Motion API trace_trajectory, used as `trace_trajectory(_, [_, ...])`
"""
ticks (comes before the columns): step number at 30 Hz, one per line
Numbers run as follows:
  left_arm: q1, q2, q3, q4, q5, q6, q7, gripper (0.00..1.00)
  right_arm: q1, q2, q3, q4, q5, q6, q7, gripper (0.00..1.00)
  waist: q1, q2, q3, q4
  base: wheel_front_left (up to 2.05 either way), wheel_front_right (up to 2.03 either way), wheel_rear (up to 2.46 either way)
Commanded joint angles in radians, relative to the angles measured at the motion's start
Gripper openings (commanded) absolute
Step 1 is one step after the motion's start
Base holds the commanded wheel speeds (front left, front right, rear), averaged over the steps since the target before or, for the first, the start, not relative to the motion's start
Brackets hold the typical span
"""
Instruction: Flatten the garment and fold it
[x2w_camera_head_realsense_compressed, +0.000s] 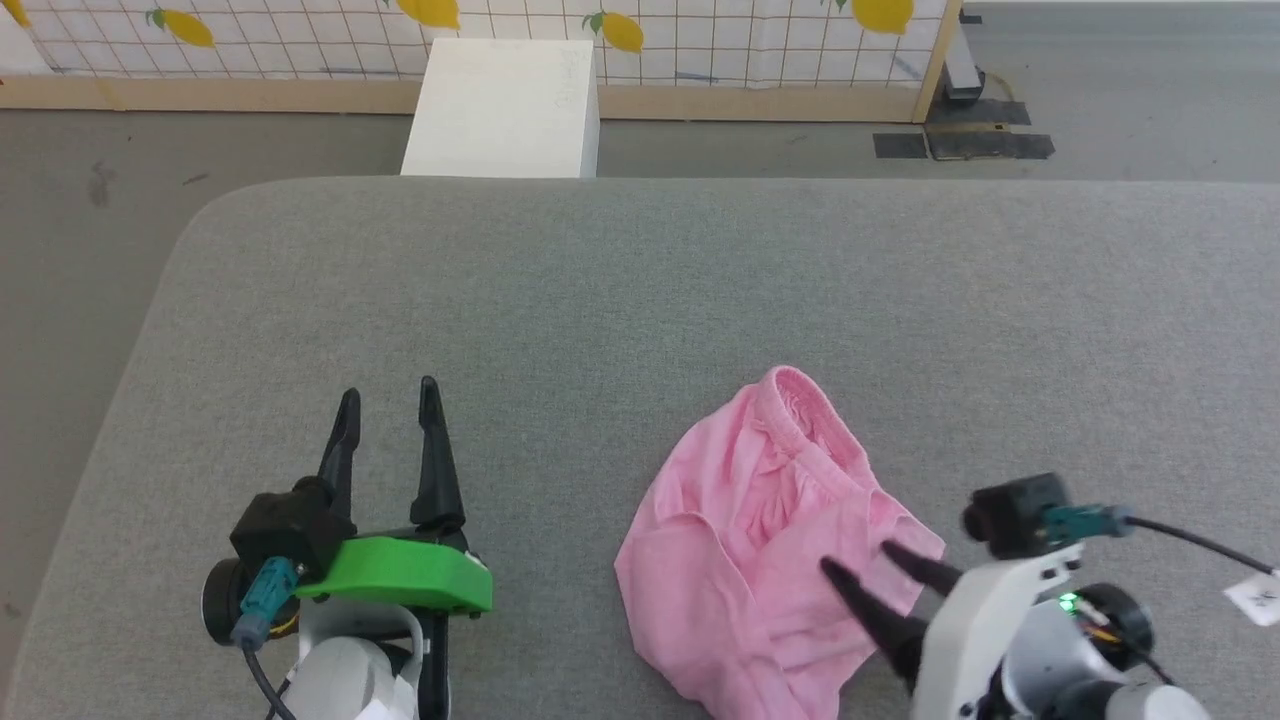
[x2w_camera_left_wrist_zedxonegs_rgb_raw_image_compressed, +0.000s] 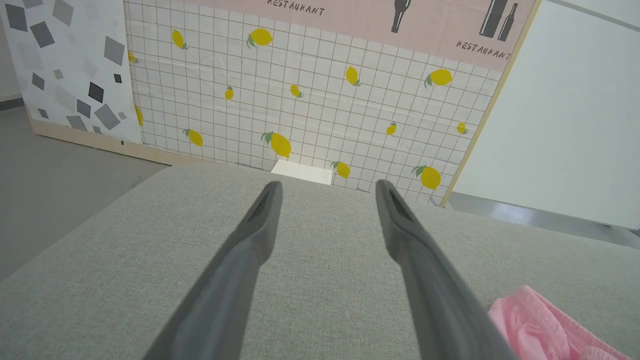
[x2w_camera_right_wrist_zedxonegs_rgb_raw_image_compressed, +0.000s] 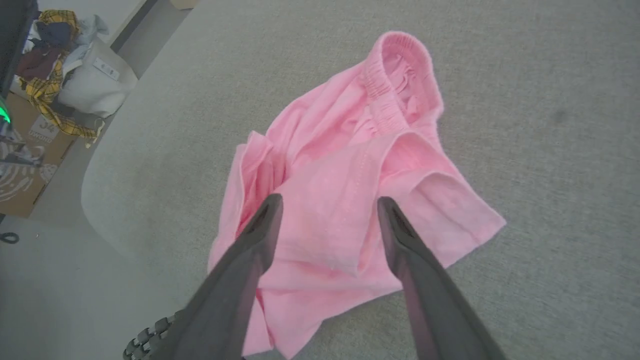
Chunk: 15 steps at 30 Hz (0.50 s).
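One garment (x2w_camera_head_realsense_compressed: 730, 530), crumpled at near right; our right gripper (x2w_camera_head_realsense_compressed: 855, 557) hangs spread over it, we judge to pinch; left gripper (x2w_camera_head_realsense_compressed: 388, 392) parked left, spread.

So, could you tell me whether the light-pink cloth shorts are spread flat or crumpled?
Crumpled: the light-pink cloth shorts lie bunched, waistband curled, one flap folded over.
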Motion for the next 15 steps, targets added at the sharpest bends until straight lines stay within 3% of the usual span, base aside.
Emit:
trace_trajectory(1, [0.005, -0.002, 0.003, -0.004, -0.006, -0.001, -0.004, 1.0, 0.013, 0.01, -0.021, -0.016, -0.014, -0.001, -0.013, 1.0, 0.0, -0.0001, 0.001, -0.001, 0.0, 0.0, 0.0])
trace_trajectory(8, [-0.003, -0.002, 0.005, -0.016, -0.002, -0.001, -0.004, 1.0, 0.023, 0.042, -0.135, -0.054, -0.111, -0.001, -0.093, 1.0, 0.0, -0.0001, 0.005, 0.002, 0.0, 0.0, 0.0])
trace_trajectory(15, [-0.017, -0.002, 0.0, -0.029, -0.002, 0.0, -0.004, 1.0, 0.004, 0.051, -0.066, 0.038, -0.065, -0.001, -0.094, 1.0, 0.0, -0.0001, 0.032, 0.015, 0.0, 0.0, 0.0])
